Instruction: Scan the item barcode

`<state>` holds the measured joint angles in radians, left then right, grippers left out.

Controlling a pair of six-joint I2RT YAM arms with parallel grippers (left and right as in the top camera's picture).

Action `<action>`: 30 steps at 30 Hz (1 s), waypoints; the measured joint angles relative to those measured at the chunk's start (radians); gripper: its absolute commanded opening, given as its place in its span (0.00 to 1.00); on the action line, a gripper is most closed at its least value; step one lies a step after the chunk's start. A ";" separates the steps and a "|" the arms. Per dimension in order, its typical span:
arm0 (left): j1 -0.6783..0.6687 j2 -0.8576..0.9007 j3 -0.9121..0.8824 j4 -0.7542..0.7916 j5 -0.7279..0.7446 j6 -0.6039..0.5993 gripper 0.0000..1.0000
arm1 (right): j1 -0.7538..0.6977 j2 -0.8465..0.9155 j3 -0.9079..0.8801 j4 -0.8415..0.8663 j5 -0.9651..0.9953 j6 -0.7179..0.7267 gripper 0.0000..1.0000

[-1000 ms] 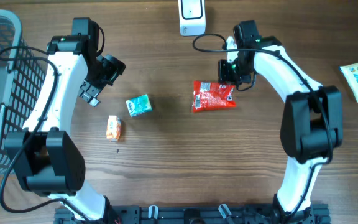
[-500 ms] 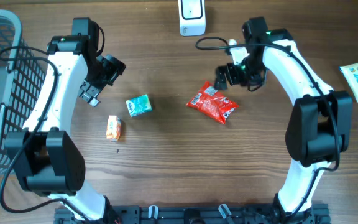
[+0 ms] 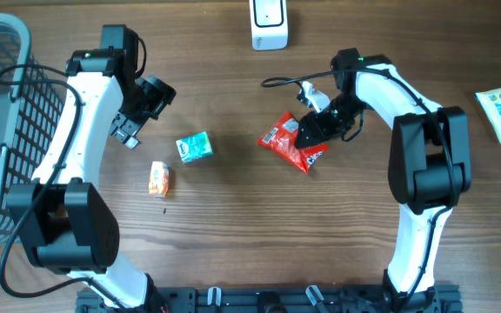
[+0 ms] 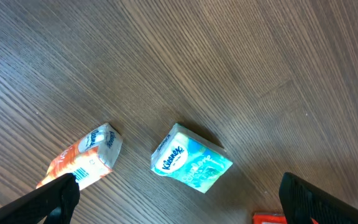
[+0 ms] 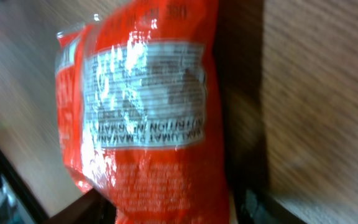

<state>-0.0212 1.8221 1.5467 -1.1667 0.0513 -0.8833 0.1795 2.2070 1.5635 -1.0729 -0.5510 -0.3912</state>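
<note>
Jaws on the left gripper stand spread wide, holding nothing; red snack packet lies centre-right, right gripper straddling its right end, pinch unclear; likely light, crinkly, slippery; best gripped by the crimped seam.

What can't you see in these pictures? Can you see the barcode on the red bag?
Barcode on the red snack packet: not visible; right wrist view shows only blurry nutrition print, overhead is too small.
The right fingers: mostly cut off by the right wrist view's bottom edge, so the grip is unclear.
The white scanner: cut by the overhead's top edge.
</note>
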 measured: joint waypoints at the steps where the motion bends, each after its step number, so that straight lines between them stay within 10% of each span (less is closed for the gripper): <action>1: 0.000 0.000 0.000 0.000 0.000 0.000 1.00 | -0.001 -0.004 -0.015 0.031 -0.026 0.009 0.50; 3: 0.000 0.000 0.000 0.000 0.000 0.000 1.00 | -0.003 -0.010 -0.051 0.089 -0.079 0.020 0.25; 7: 0.000 0.000 0.000 0.000 0.000 0.000 1.00 | -0.005 -0.010 -0.090 0.106 -0.122 0.068 0.04; 20: 0.000 0.000 0.000 0.000 0.000 0.000 1.00 | -0.108 -0.006 -0.060 0.151 -0.470 -0.117 0.04; 30: 0.000 0.000 0.000 0.000 0.000 0.000 1.00 | -0.076 -0.139 -0.132 0.260 -0.347 -0.175 0.04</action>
<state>-0.0212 1.8221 1.5467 -1.1671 0.0513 -0.8837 0.1040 2.0682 1.4311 -0.8131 -0.8978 -0.5663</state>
